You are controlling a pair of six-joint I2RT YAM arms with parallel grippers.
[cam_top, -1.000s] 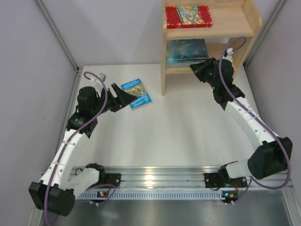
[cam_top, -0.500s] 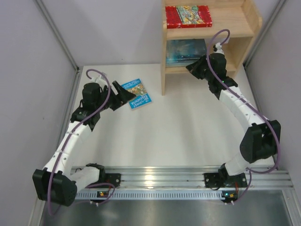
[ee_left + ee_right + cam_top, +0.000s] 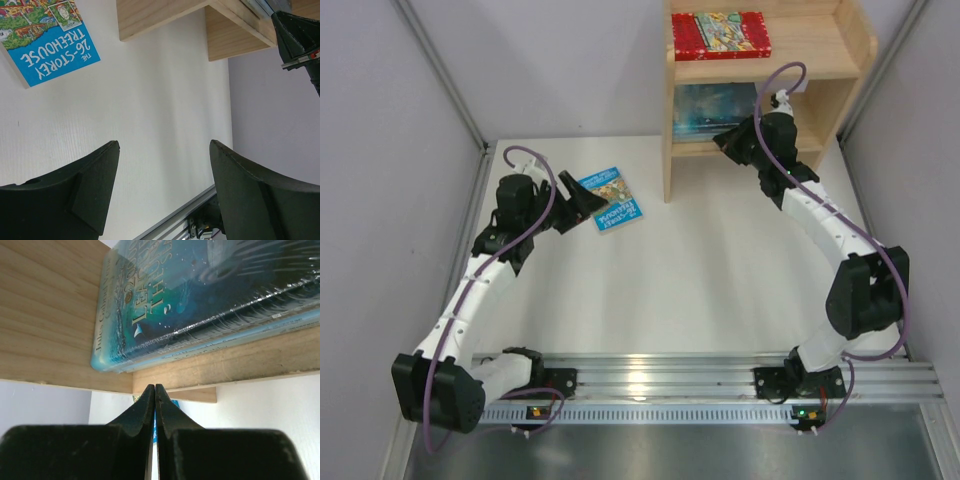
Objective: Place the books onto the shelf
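Left hand (image 3: pixel 585 205): hangs spread wide, empty, well above the table, with the blue book (image 3: pixel 610 200) off to one side; right hand (image 3: pixel 154 390): sits pinched closed by the teal book (image 3: pixel 200 300) on the shelf (image 3: pixel 668 150), perhaps to nudge it

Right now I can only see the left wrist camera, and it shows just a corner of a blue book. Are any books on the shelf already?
Observer: Yes, a red book lies flat on the shelf, on its top tier.
Operator: Is anything on the bottom one?
Observer: A dark teal book lies there, with a paler book under it.
Operator: What's the other arm doing?
Observer: The right gripper is shut and empty, pointing at the lower tier's front edge.
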